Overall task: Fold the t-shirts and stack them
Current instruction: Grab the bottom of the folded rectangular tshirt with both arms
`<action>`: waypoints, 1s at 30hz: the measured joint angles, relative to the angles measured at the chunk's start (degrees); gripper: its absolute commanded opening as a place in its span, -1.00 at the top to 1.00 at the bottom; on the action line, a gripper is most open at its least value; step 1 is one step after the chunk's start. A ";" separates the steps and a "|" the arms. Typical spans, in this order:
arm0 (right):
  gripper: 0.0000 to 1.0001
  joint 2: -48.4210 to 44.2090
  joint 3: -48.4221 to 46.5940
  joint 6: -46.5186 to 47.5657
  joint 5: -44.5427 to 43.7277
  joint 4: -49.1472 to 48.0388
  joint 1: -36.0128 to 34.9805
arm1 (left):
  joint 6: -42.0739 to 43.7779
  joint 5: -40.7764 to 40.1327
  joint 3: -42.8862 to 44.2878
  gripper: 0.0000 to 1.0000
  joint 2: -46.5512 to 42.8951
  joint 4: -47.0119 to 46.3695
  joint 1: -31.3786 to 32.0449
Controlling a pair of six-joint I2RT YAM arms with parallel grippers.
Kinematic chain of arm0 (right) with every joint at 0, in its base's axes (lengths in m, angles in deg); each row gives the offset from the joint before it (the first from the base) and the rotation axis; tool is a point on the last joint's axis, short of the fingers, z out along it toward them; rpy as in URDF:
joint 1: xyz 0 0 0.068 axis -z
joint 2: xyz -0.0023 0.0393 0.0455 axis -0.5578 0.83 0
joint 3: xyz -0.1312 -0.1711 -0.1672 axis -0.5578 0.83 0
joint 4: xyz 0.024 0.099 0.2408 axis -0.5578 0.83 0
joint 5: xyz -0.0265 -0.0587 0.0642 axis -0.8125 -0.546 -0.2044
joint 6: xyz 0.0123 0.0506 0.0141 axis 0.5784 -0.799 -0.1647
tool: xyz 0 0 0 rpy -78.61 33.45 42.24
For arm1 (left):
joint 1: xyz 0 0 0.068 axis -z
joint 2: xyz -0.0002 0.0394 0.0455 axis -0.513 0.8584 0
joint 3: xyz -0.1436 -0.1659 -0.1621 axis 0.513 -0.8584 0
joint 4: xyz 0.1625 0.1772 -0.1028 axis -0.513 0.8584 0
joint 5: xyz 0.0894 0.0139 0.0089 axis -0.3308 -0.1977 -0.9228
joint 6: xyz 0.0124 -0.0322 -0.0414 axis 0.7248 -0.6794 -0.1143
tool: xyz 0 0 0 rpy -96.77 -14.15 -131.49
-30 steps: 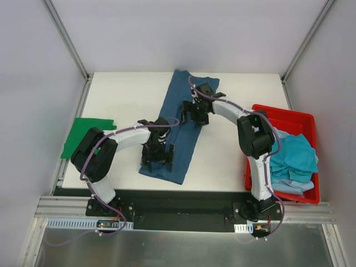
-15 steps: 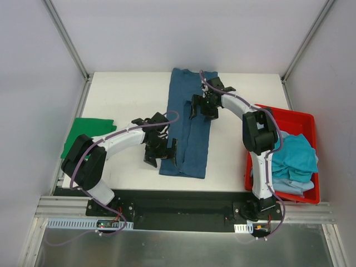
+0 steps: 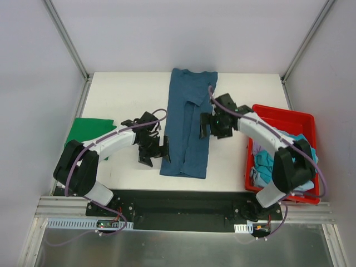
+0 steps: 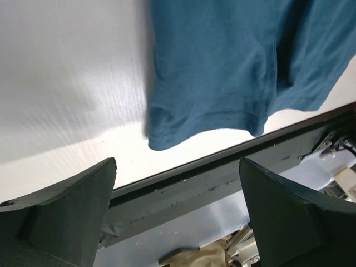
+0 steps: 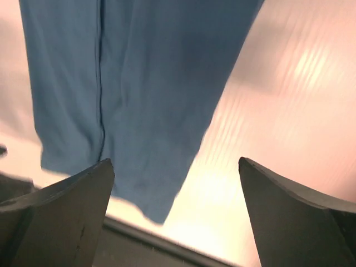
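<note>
A dark teal-blue t-shirt (image 3: 186, 130) lies folded into a long narrow strip down the middle of the white table (image 3: 122, 100); it also shows in the left wrist view (image 4: 222, 61) and the right wrist view (image 5: 139, 83). My left gripper (image 3: 156, 153) is open and empty, just left of the strip's near end. My right gripper (image 3: 214, 125) is open and empty, at the strip's right edge. A bright green t-shirt (image 3: 86, 133) lies folded at the table's left edge. Teal and light blue t-shirts (image 3: 289, 158) are heaped in the bin.
A red plastic bin (image 3: 289, 119) stands at the table's right edge. The table's near edge (image 4: 211, 172) with its black rail lies close below the left gripper. White walls and metal frame posts enclose the table on three sides.
Both grippers let go of the dark teal-blue t-shirt and drew off, the left one upward, the right one to the right and nearer. The shirt now lies straight.
</note>
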 measured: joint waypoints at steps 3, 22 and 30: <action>-0.98 -7.72 9.25 -3.78 -1.31 0.79 -5.40 | 0.00 1.36 -0.81 -0.69 0.13 -0.68 1.75; -0.18 -9.40 26.82 -21.35 -0.33 -8.17 -18.73 | -3.67 -5.73 -3.34 0.24 6.91 -1.62 5.60; 0.34 -11.30 30.91 -23.96 0.76 -9.11 -19.23 | -4.42 -8.15 -2.84 0.73 7.50 -0.50 7.30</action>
